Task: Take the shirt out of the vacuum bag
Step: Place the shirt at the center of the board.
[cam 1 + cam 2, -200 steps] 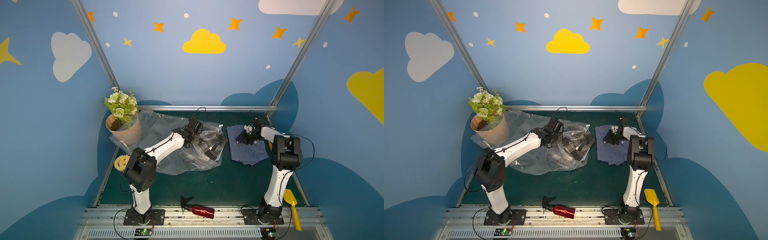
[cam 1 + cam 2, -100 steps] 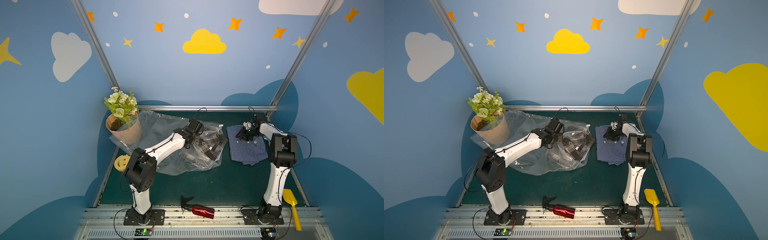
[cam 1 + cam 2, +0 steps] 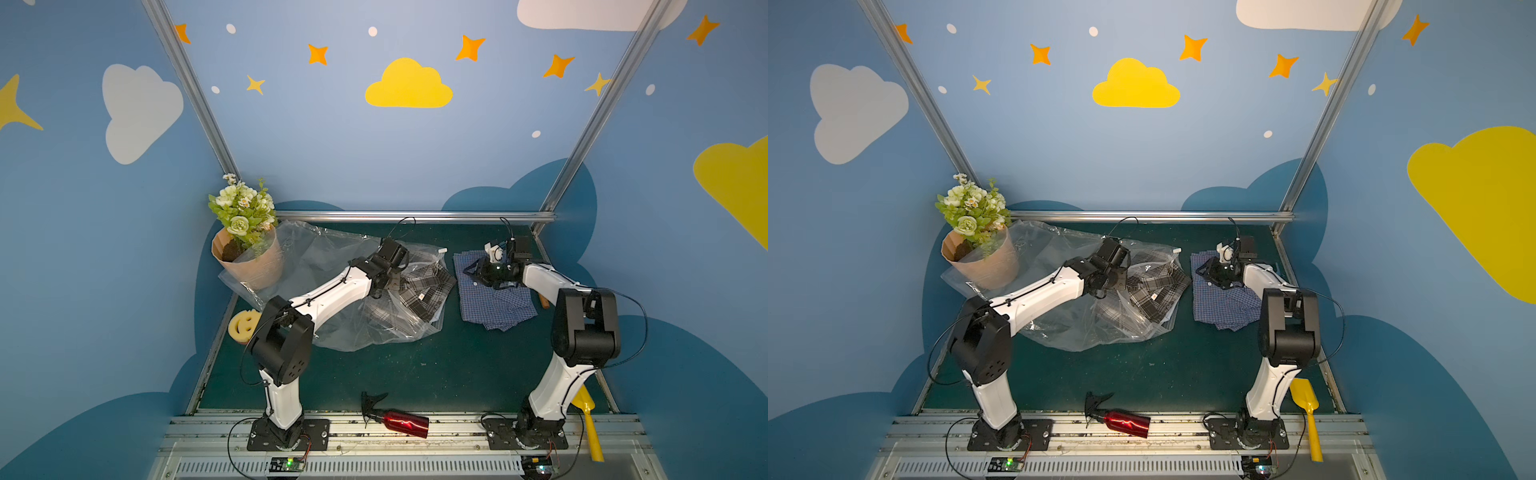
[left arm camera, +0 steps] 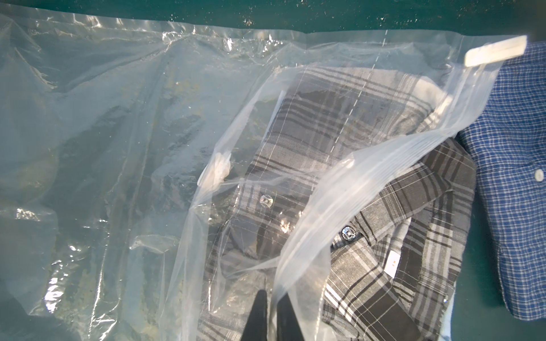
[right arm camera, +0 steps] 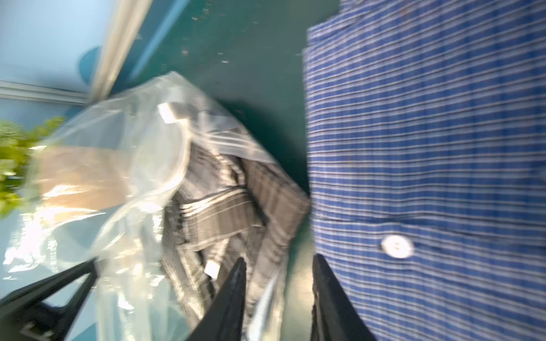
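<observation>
So as I read it we're about halfway: a blue checked shirt is already out on the green table, just beside the mouth of the vacuum bag, which sprawls over the left half. A grey plaid shirt is only half out though, one end poking past the open zip edge and the rest under the plastic. The left gripper is pinched shut on the bag's upper lip, holding the mouth up a bit. The right gripper hangs over the edge of the blue shirt with jaws apart and nothing between them, as far as the blurry wrist view shows. My guess for the next move: the right arm goes across, grabs plaid cloth only (not film) and drags it clear, with the left holding the bag. Around it: the white slider at the end of the zip, a paper-wrapped flower pot that seems to stand on the bag's far corner, plus a smiley sponge, red spray bottle and yellow scoop, all well apart from the action. Main snag: the blue shirt sits right where the plaid one wants to land.
</observation>
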Robot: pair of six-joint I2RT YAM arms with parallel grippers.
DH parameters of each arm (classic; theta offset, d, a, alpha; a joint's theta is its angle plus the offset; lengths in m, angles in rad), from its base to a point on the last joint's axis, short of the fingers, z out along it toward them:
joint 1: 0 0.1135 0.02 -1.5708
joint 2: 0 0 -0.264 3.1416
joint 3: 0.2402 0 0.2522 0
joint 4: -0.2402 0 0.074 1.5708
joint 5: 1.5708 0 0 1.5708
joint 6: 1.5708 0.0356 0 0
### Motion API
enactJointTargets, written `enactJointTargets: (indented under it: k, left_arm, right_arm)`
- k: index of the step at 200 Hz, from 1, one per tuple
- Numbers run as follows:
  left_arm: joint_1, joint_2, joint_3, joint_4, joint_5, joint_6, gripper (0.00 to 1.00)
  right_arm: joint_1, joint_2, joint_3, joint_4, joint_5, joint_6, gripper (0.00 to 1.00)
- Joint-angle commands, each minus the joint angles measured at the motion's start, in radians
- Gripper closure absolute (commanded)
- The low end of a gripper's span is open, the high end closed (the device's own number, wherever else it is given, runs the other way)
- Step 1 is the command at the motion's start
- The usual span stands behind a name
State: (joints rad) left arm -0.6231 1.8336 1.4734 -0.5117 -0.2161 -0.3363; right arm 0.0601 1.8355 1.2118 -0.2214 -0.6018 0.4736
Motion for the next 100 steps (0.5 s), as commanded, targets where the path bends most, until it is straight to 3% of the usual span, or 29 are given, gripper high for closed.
enactJointTargets:
  k: [1,40,100]
  left_arm:
    - [0.001,-0.042,0.013,0.000,0.008,0.006,0.90]
    - [0.000,-0.041,0.020,-0.001,0.023,0.007,0.90]
    - [-0.001,-0.036,0.028,0.002,0.035,0.011,0.89]
  right_arm:
    - [0.034,-0.012,-0.044,0.109,-0.063,0.091,0.56]
    - [0.091,-0.014,-0.137,0.197,-0.060,0.149,0.53]
    - [0.121,0.043,-0.139,0.223,-0.051,0.177,0.59]
